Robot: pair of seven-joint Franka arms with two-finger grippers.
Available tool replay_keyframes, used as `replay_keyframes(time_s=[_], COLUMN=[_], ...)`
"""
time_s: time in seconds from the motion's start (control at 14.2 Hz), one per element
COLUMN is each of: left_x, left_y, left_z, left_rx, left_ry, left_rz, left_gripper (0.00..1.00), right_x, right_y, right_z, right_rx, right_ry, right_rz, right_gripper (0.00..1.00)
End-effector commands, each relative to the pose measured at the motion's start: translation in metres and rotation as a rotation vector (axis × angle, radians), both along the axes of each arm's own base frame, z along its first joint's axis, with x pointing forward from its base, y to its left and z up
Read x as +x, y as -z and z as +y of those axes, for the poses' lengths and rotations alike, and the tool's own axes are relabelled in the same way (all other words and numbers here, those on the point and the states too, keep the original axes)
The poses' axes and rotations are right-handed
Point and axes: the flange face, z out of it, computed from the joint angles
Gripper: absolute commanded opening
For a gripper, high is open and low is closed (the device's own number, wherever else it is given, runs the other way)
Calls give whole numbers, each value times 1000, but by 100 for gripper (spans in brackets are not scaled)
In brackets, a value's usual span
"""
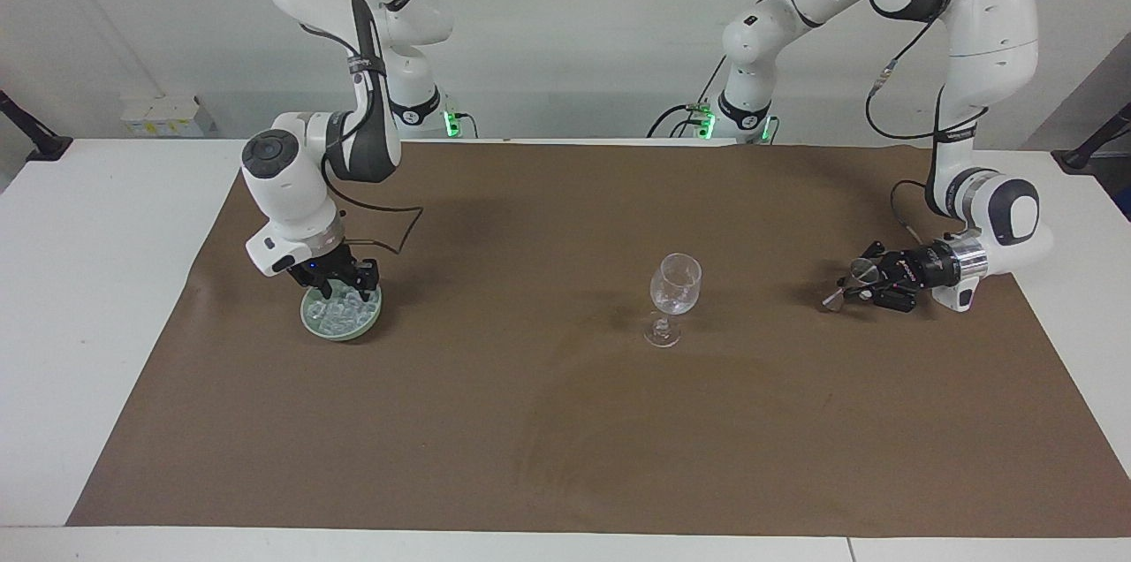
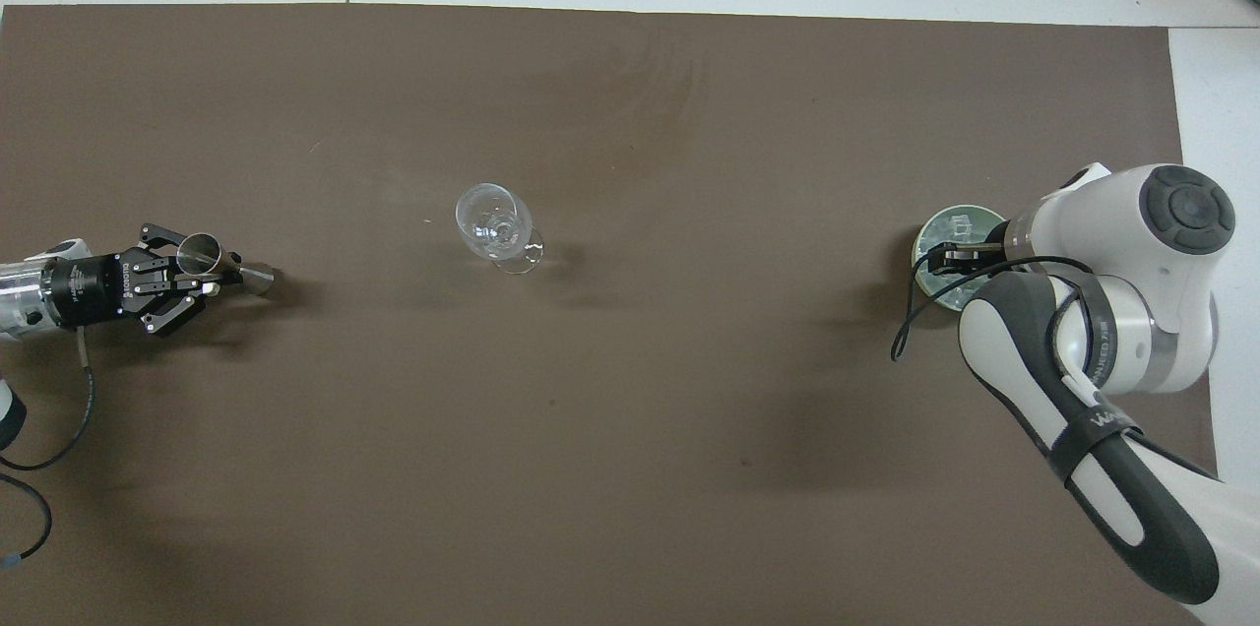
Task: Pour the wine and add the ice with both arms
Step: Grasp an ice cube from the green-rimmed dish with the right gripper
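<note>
The ice [image 1: 340, 312] lies heaped in a pale green round dish [image 1: 318, 325] on the brown mat [image 1: 565, 421] at the right arm's end of the bench [image 1: 79, 297]. My right pincer [image 1: 340, 288] is down at the dish, its black tips among the cubes on the side of the heap nearer to the robots. From the overhead view the pincer's body and the white wrist cover a good part of the dish [image 2: 945, 224], so I see only some of the ice [image 2: 960, 230] past them. I cannot tell whether its tips are parted or closed on a cube, nor whether any cube is actually pinched.

A clear wine glass [image 1: 674, 297] stands upright near the middle of the mat, well apart from the dish, toward the left arm's end of the bench from it.

My left pincer [image 1: 864, 284] hangs low over the mat at the left arm's end, lying nearly level and pointing toward the wine glass. It is clenched on a small metal measuring cup [image 1: 859, 276], a double-ended jigger by the look of it: one open mouth faces up beside the pincer [image 2: 202, 252], the smaller end pokes out toward the glass [image 2: 258, 278]. The cup is well apart from the wine glass [image 2: 489, 224] and the ice.
</note>
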Motion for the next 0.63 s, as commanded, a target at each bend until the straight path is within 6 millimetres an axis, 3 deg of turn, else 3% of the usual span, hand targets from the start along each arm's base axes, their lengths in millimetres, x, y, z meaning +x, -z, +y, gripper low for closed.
replay_keyframes(time_s=[0.0, 0.28, 0.42, 0.56], left_x=[4, 4, 4, 4], left_y=[10, 18, 18, 18], left_z=[1, 3, 3, 3], left_rx=[-16, -25, -25, -23], left_ry=[20, 17, 18, 17], left_rz=[27, 37, 37, 37], left_gripper=[0, 0, 0, 0], right_x=[-4, -8, -10, -9], right_y=[6, 11, 12, 11], right_z=[0, 0, 0, 0], right_rx=[5, 7, 6, 6], right_ry=[7, 20, 20, 21], right_rz=[-15, -10, -5, -7], right_gripper=[66, 60, 41, 0])
